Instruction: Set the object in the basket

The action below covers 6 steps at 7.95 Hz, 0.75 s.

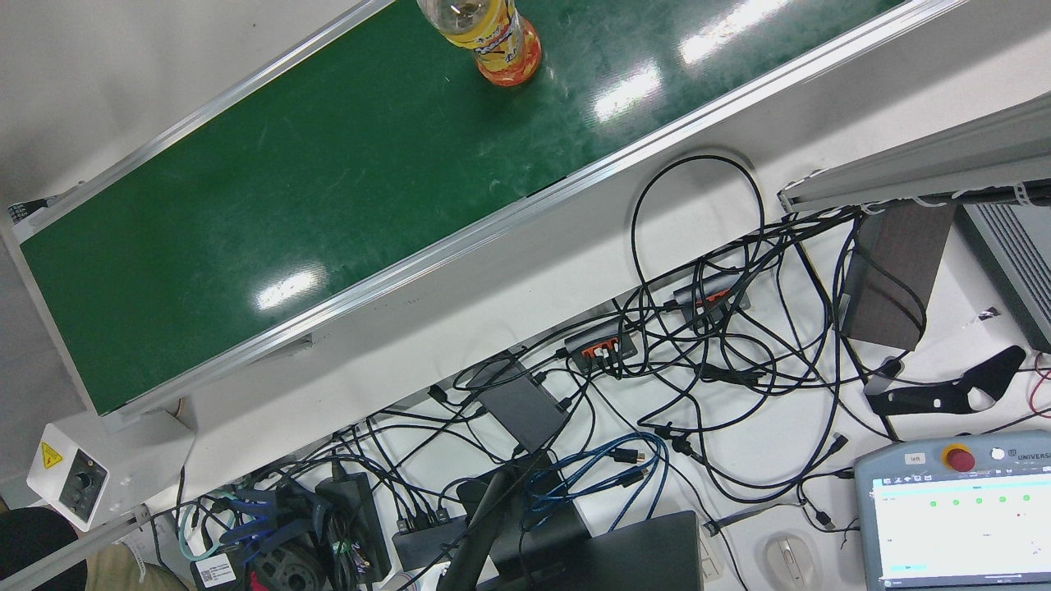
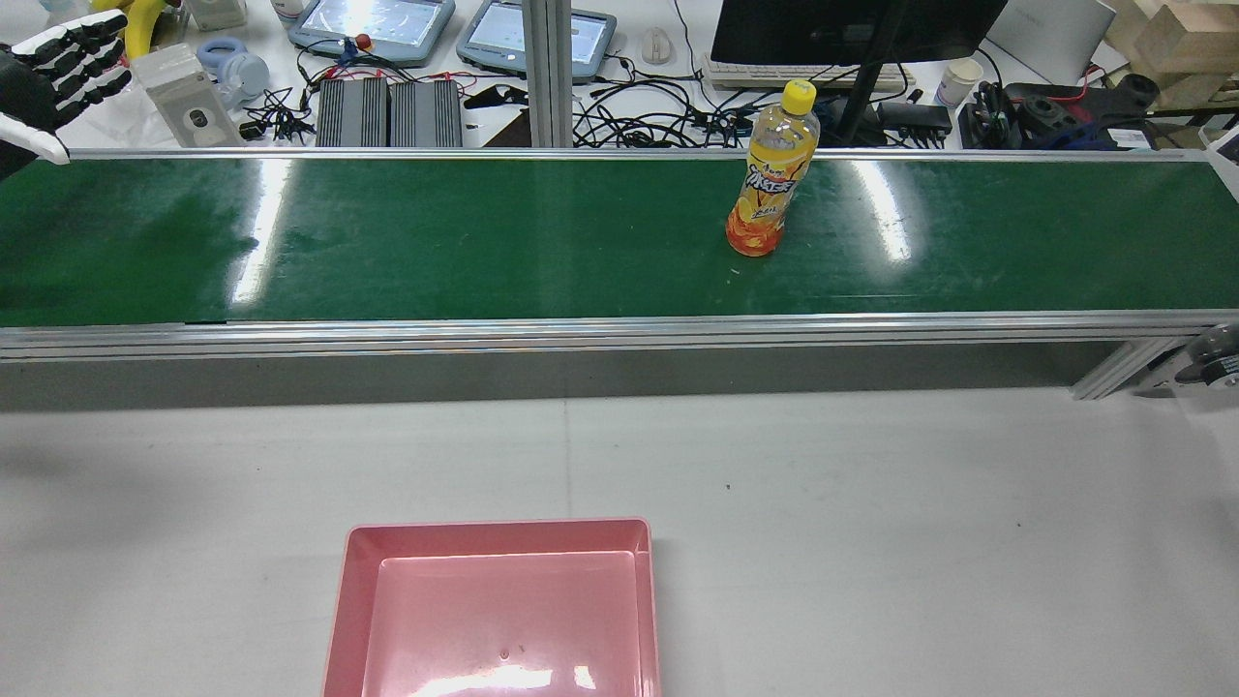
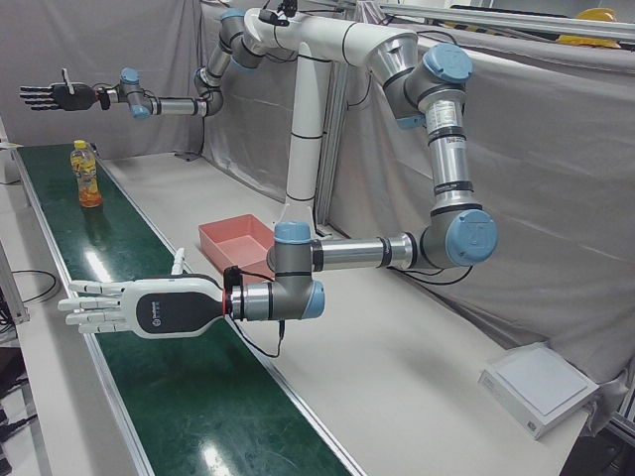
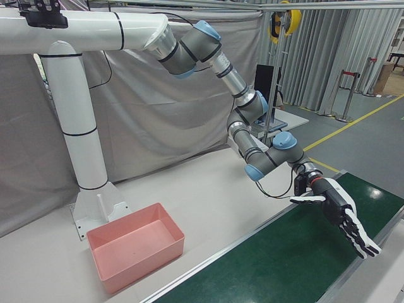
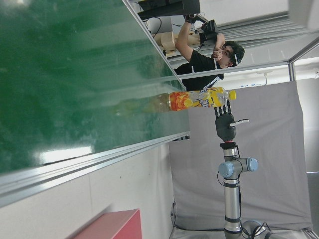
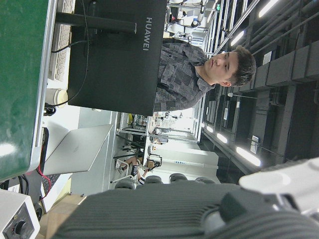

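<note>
In the front view the bottle (image 1: 491, 37) stands upright on the belt (image 1: 246, 205), in the rear view the left hand (image 2: 58, 68) hangs spread and empty well apart from it with the basket (image 2: 339, 600) on the worktop, and in the left-front view the right hand (image 3: 55, 96), fingers apart, looks nearer, so it should probably approach level and wrap the bottle's middle without tipping it.

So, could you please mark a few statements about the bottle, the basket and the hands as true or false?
1. The bottle stands upright on the green belt. True.
2. The pink basket already holds the bottle. False: the basket is empty and sits on the white table, apart from the belt.
3. The left hand is gripping the bottle. False: it is open with fingers spread, holds nothing, and is far along the belt from the bottle.
4. The bottle has a yellow cap. True.
5. The right hand is closed in a fist. False: its fingers are stretched out.
</note>
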Available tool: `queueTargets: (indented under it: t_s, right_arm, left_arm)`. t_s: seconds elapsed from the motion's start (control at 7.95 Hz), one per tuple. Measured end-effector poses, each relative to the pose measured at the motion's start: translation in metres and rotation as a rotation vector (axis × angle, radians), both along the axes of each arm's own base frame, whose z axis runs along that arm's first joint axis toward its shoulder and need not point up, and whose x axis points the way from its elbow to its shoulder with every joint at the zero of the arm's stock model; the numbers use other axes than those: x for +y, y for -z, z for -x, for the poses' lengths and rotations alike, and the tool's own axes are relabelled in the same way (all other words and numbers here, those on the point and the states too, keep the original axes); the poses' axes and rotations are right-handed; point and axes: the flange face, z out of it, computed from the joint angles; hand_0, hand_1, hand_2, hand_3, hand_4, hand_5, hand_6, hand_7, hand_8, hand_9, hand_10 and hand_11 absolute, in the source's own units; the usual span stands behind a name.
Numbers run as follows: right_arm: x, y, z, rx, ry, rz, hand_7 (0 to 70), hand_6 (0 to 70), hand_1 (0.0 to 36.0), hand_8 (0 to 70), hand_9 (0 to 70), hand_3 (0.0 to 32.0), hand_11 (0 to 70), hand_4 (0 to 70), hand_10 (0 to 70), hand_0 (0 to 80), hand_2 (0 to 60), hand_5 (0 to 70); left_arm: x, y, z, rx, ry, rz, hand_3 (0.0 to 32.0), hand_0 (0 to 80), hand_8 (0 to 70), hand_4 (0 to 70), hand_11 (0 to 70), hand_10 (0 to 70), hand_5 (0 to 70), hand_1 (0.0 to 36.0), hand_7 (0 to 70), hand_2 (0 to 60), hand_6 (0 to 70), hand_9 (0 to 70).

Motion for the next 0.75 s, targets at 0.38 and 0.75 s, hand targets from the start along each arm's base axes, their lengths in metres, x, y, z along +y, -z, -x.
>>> queueTargets:
  t_s: [0.38, 0.75]
  right_arm:
    - [0.0004, -0.0006, 0.0002, 0.0, 0.0, 0.001, 0.0, 0.0, 0.0, 0.0, 0.0, 0.0, 0.0, 0.0, 0.0, 0.0, 0.0, 0.0]
    - [0.0006, -0.0007, -0.0001, 0.0, 0.0, 0.001, 0.0, 0.0, 0.0, 0.0, 0.0, 0.0, 0.0, 0.0, 0.0, 0.0, 0.0, 0.0]
  left_arm:
    - [-0.0001, 0.0005, 0.0003, 0.001, 0.001, -0.002, 0.0, 57.9, 0.6, 7.3, 5.1, 2.3, 10.8, 7.1, 0.0, 0.0, 0.0, 0.5]
    - [-0.0002, 0.0008, 0.0012, 0.001, 0.002, -0.002, 0.0, 57.3, 1.2, 7.6, 5.7, 2.8, 11.2, 6.8, 0.0, 0.0, 0.0, 1.2]
